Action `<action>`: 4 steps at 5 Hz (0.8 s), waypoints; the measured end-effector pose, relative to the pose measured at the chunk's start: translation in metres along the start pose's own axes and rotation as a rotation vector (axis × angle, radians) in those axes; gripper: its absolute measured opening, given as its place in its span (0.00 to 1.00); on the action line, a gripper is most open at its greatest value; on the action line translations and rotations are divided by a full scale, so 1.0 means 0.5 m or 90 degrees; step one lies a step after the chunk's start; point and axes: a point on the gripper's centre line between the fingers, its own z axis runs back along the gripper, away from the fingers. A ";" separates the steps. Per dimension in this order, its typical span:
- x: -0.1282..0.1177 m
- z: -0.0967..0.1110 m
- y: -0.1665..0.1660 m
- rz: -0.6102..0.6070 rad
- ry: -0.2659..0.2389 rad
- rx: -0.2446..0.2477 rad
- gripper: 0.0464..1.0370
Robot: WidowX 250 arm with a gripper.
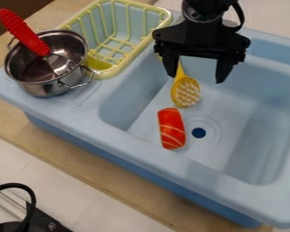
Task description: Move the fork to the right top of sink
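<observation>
Over the basin of the sink (171,158), in the camera view, the black gripper (195,79) hangs with its fingers spread wide and nothing between them. The fork (26,32) is well apart from it, leaning in the metal pot (44,87) on the left ledge of the sink, prongs down, red handle sticking out past the rim. Beside the pot, behind that same ledge of the sink, sits the yellow dish rack (141,47).

The likeliest trouble comes with the lift. If the fork goes sideways before its prongs clear the pot, they could hook the rim and tip or drag the pot along the ledge. A grip near the handle's end might let the fork swing, since the metal end would hang free. Coming in low from the basin side — the gripper could knock the rack or push the pot outward. At the sink's right top, the rim looks narrow; a fork let go off-centre could slide into the basin, where the brush (186,93) and orange toy food (171,128) lie.
</observation>
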 end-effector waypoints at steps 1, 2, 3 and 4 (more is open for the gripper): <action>-0.014 -0.015 0.004 -0.004 0.018 0.011 0.96; -0.022 -0.025 0.012 -0.005 0.035 0.017 0.96; -0.029 0.004 0.027 0.005 0.023 0.019 0.96; -0.025 0.045 0.048 0.014 0.039 0.012 0.96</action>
